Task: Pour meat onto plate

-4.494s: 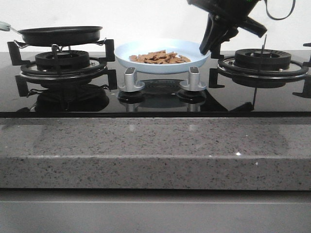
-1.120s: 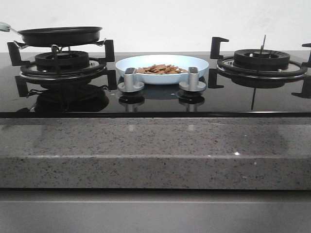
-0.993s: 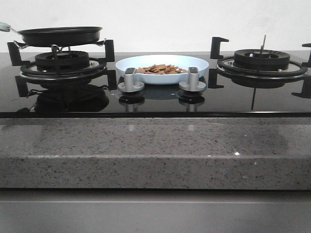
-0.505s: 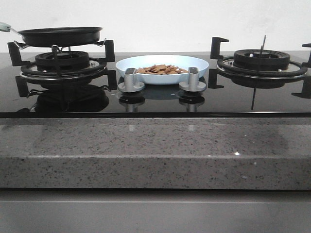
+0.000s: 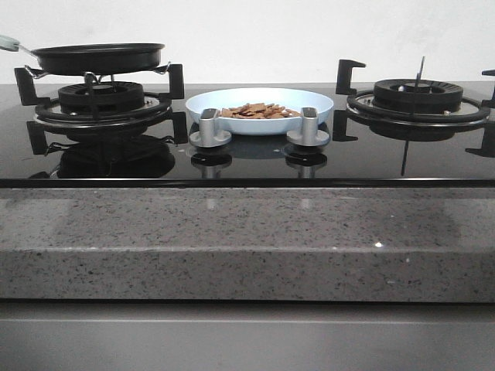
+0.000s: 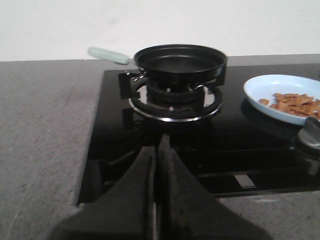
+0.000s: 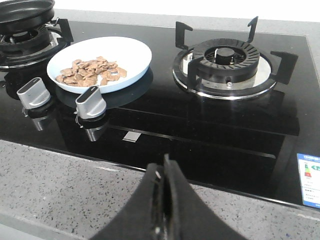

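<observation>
The pale-blue plate [image 5: 309, 104] rests on the black glass hob between the two burners, and the tan meat strips [image 5: 259, 110] lie piled in it. The plate [image 7: 132, 55] and the meat [image 7: 90, 71] also show in the right wrist view, and in the left wrist view the plate [image 6: 270, 90] holds the meat [image 6: 295, 101]. My left gripper [image 6: 157, 150] is shut and empty, back over the hob's near left corner. My right gripper [image 7: 165, 167] is shut and empty over the granite counter edge. Neither gripper shows in the front view.
A black frying pan [image 5: 97, 56] with a pale handle [image 6: 107, 54] sits empty on the left burner [image 5: 100, 100]. The right burner [image 5: 418, 97] is bare. Two silver knobs [image 5: 209, 130] [image 5: 307, 129] stand in front of the plate. A speckled granite counter [image 5: 247, 232] runs along the front.
About 4.5 s ago my right arm hung at the plate's right rim with the plate raised; it has withdrawn from the front view. The plate rests lower on the hob. Nothing on the hob moved in the last second.
</observation>
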